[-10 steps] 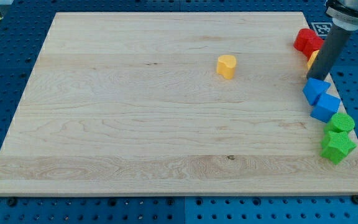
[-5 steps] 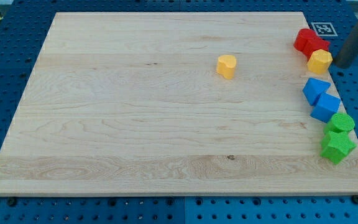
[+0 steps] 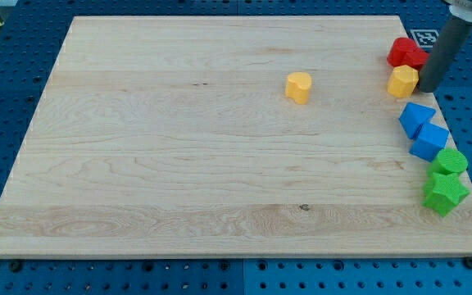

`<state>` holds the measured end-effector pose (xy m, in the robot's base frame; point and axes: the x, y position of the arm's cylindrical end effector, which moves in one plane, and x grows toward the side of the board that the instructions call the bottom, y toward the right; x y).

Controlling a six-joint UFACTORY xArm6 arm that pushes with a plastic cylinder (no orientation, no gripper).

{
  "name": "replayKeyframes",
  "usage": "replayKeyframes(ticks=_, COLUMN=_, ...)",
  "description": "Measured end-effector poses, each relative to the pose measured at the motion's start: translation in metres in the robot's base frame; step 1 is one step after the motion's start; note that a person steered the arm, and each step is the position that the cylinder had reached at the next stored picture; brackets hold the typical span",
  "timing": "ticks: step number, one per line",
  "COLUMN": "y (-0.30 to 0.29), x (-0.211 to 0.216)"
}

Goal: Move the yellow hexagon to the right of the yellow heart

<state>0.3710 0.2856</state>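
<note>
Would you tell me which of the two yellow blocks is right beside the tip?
The yellow hexagon by the view's right edge, just left of my tip; the yellow heart sits alone mid-board.

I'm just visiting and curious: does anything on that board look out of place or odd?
Nothing damaged. Oddly, all blocks but the yellow heart crowd the view's right edge; my tip touches the yellow hexagon.

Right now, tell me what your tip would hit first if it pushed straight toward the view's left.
My tip sits against the right side of the yellow hexagon, so that block comes first. Beyond it the board looks free up to the yellow heart, which seems roughly in line, though depth is uncertain.
</note>
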Motion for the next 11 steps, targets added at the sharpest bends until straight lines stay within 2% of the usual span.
replayKeyframes(ticks=3, y=-0.018, x=-0.005)
replayKeyframes(ticks=7, y=-0.079, x=-0.017)
replayKeyframes(ticks=9, y=-0.104, x=-0.009)
replayKeyframes(ticks=11, y=-0.106, x=-0.03)
